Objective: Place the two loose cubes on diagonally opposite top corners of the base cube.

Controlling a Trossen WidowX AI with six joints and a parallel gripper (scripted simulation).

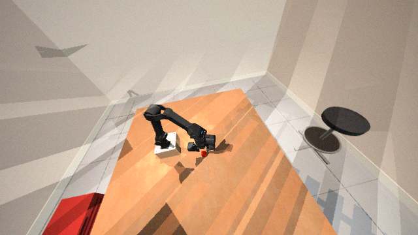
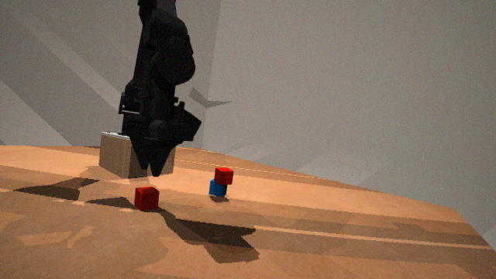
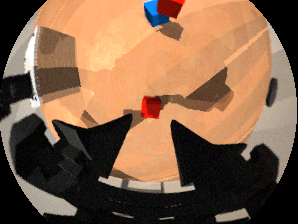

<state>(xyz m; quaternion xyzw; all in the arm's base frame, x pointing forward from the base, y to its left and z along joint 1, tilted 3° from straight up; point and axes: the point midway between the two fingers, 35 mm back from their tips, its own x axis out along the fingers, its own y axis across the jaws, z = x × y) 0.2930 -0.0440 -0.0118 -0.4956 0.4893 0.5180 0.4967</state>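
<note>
The blue base cube [image 2: 217, 188] [image 3: 154, 14] stands on the table. One red cube [image 2: 224, 176] [image 3: 170, 7] rests on top of it, looks level and overhangs to the right in the exterior view; only a sliver of it shows past the arm in the top view. The other red cube [image 1: 204, 153] [image 2: 146, 198] [image 3: 151, 107] lies flat on the table, apart from the stack. My gripper [image 2: 150, 173] [image 3: 152, 119] is open and empty, pointing down above this loose cube. In the top view the fingertips are hard to make out.
The arm's box-shaped base [image 1: 159, 151] [image 2: 112, 155] [image 3: 60, 55] stands on the wooden table [image 1: 209, 196] behind the loose cube in the exterior view. A black stool [image 1: 346, 121] and a red cabinet [image 1: 70, 212] stand off the table. Dark shadows cross the table around the cubes.
</note>
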